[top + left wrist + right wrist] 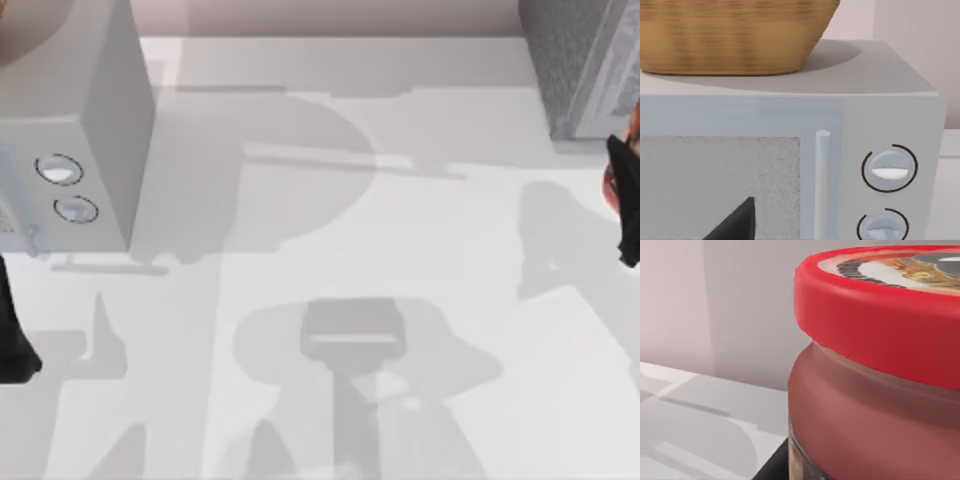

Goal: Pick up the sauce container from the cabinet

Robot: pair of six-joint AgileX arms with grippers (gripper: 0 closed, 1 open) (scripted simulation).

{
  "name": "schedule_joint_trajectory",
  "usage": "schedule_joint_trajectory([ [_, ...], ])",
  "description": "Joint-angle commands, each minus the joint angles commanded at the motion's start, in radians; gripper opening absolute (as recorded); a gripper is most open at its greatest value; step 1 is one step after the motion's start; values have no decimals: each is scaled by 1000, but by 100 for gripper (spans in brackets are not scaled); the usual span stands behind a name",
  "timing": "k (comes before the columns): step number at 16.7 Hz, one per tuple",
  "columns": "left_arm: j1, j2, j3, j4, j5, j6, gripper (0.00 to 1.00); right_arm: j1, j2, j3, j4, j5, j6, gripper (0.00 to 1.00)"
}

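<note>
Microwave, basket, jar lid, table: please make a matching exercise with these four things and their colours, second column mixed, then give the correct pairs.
Things:
1. microwave
2. basket
3. lid of the sauce container
4. table

Colours:
A. red
B. white
C. pale grey
D. woven tan

Pairs: 1-C, 2-D, 3-A, 4-B

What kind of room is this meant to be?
Probably a mock kitchen: a microwave with two dials holds a wicker basket on top, and a red-lidded sauce container sits close by the right arm.
</note>
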State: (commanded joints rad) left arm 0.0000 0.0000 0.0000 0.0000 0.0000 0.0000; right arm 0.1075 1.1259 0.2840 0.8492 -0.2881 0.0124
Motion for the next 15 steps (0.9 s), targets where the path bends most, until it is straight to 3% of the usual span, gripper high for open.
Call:
schedule_joint_trajectory([
  [15, 0, 0, 0, 0, 0, 0, 100, 69, 697, 170, 519, -183, 9, 0],
])
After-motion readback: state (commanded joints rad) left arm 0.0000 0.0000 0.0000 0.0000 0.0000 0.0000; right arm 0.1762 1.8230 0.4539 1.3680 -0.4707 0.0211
